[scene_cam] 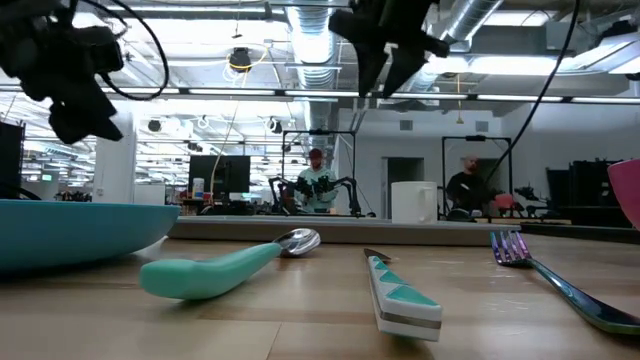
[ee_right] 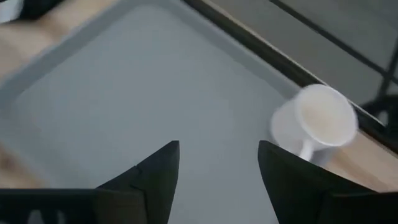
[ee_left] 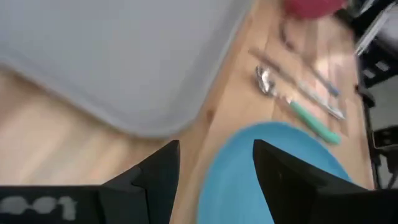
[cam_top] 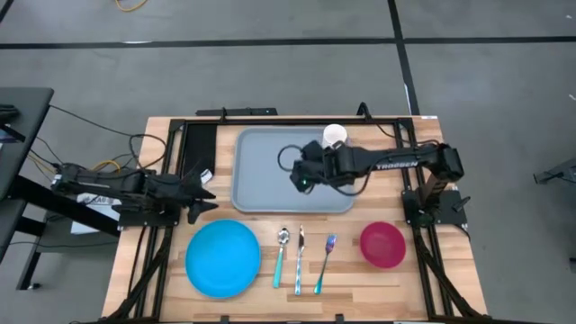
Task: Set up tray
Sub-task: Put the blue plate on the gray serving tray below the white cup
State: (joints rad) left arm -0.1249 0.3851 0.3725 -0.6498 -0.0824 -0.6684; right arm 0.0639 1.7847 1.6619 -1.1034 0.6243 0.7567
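Cutlery is right up against the low camera: teal-handled spoon (scene_cam: 225, 266), knife (scene_cam: 400, 295) and fork (scene_cam: 560, 275) lined up along the bottom of that frame, all on the desk (cam_top: 162, 270) rather than on the tray (cam_top: 261, 184). From above, the tray sits in the upper middle of the frame, with a white mug (cam_top: 334, 136) standing in its upper right corner and nothing else on it as far as I can see.

Your right claw (cam_top: 304, 177) hangs over the middle of the tray, jaws half open and empty. Left claw (cam_top: 200, 196) is parked at the left of the frame near the tray's lower left corner, also half open, holding nothing.

What I'd watch if I were you:

1. The mug is close to the right arm's forearm. Swing that arm out toward the red bowl (cam_top: 382, 245) carelessly and you could clip it and knock it over.
2. The blue plate (cam_top: 222, 258) looks like the left arm's job, I'd guess. It's flat and low-rimmed, so a shallow pinch may just slide it.
3. The 3 pieces of cutlery lie close together. Go for 1 and you might nudge its neighbour.
4. Both arms heading for the tray together could bump.
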